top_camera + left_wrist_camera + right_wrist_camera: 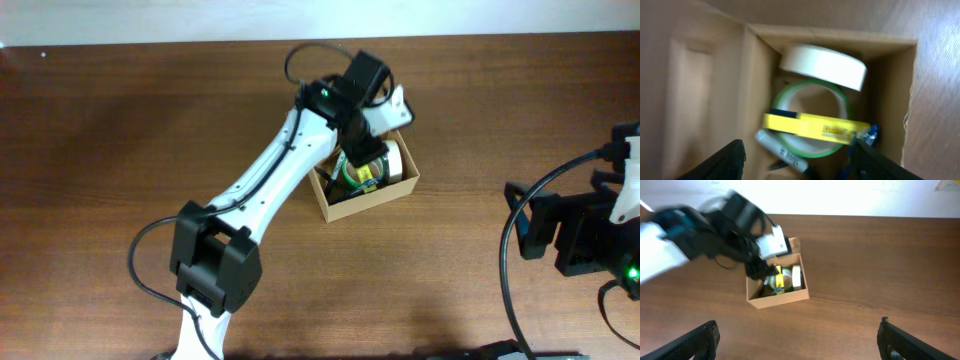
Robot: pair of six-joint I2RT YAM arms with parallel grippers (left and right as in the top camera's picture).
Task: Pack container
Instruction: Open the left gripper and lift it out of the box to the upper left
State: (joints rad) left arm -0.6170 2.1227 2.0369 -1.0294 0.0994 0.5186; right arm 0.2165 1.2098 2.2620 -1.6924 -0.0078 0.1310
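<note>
The container (372,203) is a light-brown cardboard box, open, in the middle of the table. It also shows in the left wrist view (890,90) and the right wrist view (780,298). Inside lie a white tape roll (822,65), a green tape roll (812,107), a yellow stick (815,129) and a grey marker (780,150). My left gripper (800,167) is open and empty, just above the box's contents; in the overhead view it hangs over the box (357,152). My right gripper (800,345) is open and empty, far off to the right.
The box's flap (690,90) stands open on the left in the left wrist view. The right arm (590,235) sits at the table's right edge with its cables. The table (120,120) is dark brown wood.
</note>
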